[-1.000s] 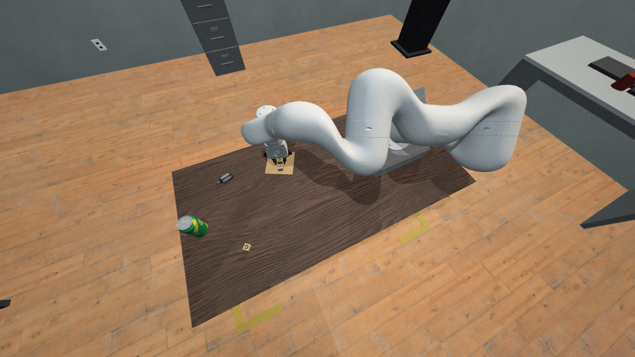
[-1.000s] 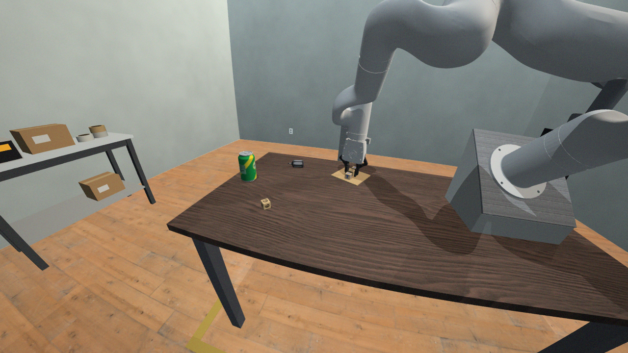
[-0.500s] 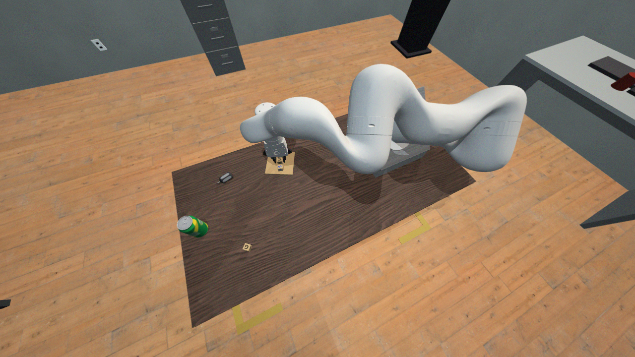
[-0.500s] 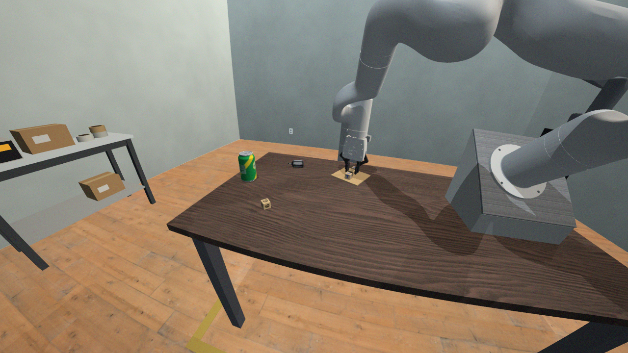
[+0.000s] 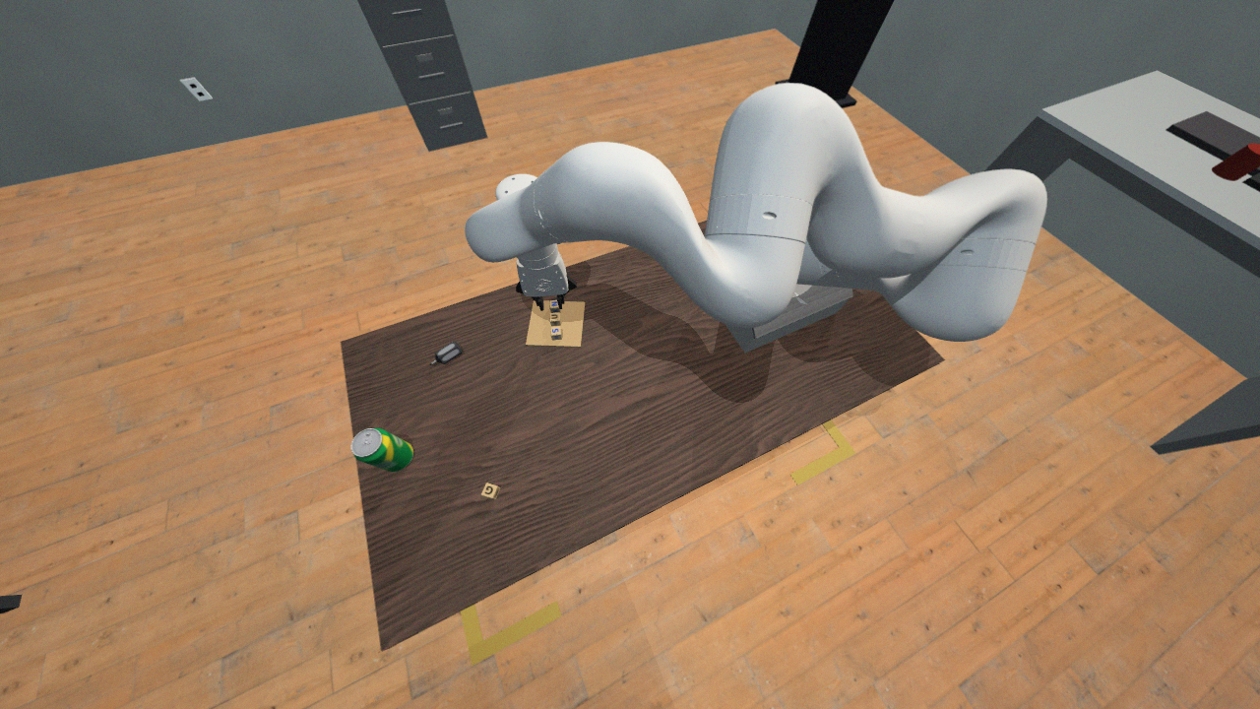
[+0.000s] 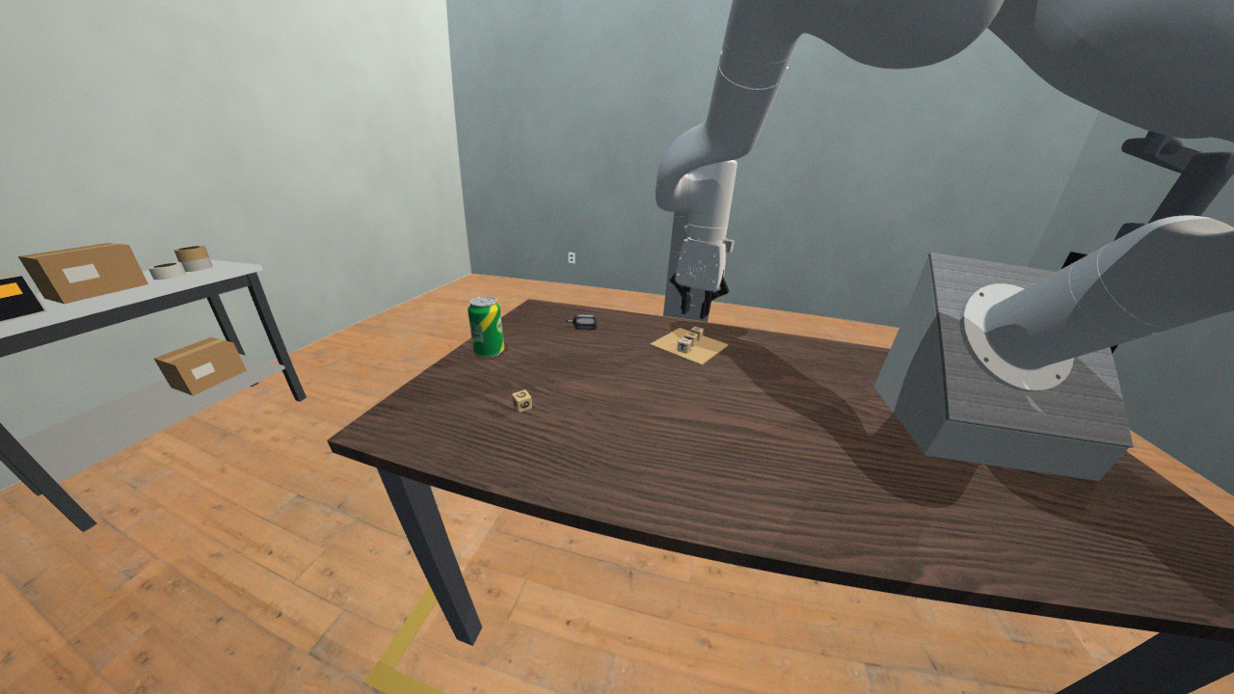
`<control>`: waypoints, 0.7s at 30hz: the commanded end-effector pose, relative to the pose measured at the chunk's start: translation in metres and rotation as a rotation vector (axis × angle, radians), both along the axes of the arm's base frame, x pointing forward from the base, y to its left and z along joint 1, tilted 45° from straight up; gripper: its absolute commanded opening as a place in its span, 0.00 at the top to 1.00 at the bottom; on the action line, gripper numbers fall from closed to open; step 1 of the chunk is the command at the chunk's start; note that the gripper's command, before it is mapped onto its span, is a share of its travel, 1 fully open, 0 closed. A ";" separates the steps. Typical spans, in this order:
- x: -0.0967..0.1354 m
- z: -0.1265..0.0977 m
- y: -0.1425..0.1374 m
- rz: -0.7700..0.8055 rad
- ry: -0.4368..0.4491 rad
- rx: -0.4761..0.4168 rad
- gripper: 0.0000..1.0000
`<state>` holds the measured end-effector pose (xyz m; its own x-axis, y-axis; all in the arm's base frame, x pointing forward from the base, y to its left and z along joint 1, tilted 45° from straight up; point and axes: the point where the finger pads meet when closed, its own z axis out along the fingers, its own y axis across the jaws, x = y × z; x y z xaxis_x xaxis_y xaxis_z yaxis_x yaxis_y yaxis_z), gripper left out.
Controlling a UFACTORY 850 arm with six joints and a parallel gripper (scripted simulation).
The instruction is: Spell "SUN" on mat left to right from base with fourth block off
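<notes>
1. A can (image 6: 485, 327) stands at the tabletop's (image 6: 656, 448) left edge; a G block (image 6: 521, 399) lies apart from the mat (image 6: 707, 350).
2. A small dark gadget (image 6: 585, 322) lies behind.
3. Three blocks (image 6: 689, 338) sit in a row on the mat.
4. The gripper (image 6: 697, 304) hangs above them, fingers partly open, empty.
5. The top view reads S (image 5: 554, 334); the exterior view doesn't.

- White arm (image 5: 616, 211), smooth and glossy.
- Dark brown table (image 6: 690, 448) with wavy wood grain.
- Tan mat (image 5: 568, 335), plain.
- Green can (image 6: 485, 329) with a yellow stripe and silver top.
- Pale wooden G block (image 6: 521, 399), dark letter.
- Orange plank floor (image 5: 176, 264), yellow tape corners (image 5: 506, 630).
</notes>
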<state>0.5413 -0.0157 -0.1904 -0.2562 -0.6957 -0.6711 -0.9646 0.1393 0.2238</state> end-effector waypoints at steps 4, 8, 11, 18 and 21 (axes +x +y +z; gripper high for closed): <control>0.002 0.012 -0.012 -0.001 -0.002 -0.001 0.57; 0.002 0.012 -0.012 -0.001 -0.002 -0.001 0.00; 0.002 0.012 -0.012 -0.001 -0.002 -0.001 0.00; 0.002 0.012 -0.012 -0.001 -0.002 -0.001 0.00; 0.002 0.012 -0.012 -0.001 -0.002 -0.001 0.00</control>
<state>0.5421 -0.0268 -0.1789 -0.2562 -0.6957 -0.6711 -0.9646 0.1390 0.2241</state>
